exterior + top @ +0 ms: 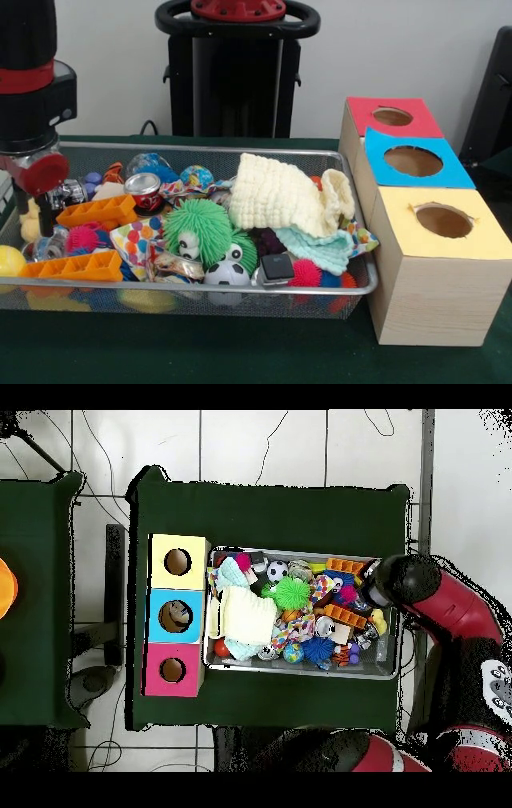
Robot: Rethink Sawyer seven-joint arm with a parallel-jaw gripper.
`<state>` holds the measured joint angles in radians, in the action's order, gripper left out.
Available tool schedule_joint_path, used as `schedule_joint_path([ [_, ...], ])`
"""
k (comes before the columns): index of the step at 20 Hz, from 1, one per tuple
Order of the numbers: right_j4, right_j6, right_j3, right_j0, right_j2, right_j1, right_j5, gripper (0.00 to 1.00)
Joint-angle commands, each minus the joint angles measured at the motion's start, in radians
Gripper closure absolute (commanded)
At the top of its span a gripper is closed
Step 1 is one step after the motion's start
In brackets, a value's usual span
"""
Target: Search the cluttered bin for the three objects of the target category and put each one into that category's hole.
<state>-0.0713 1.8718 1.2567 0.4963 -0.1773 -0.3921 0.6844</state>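
My arm (28, 76) enters the front view at upper left as a black column with a red band, hanging nearly vertical. Beneath it sits a grey wrist block carrying a round red cap (42, 173). My gripper (40, 216) hangs just below that cap, pointing down; its state cannot be resolved here. In the overhead view, my red and black arm (450, 609) curves above the gripper, ending in a dark rounded wrist (392, 580).
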Motion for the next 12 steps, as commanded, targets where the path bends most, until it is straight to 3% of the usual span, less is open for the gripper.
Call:
schedule_joint_path([
  [1,-0.039,0.233,0.121,-0.037,0.018,0.003,-0.023,0.00],
  [12,-0.146,0.363,-0.092,-0.046,-0.040,0.203,-0.147,0.00],
])
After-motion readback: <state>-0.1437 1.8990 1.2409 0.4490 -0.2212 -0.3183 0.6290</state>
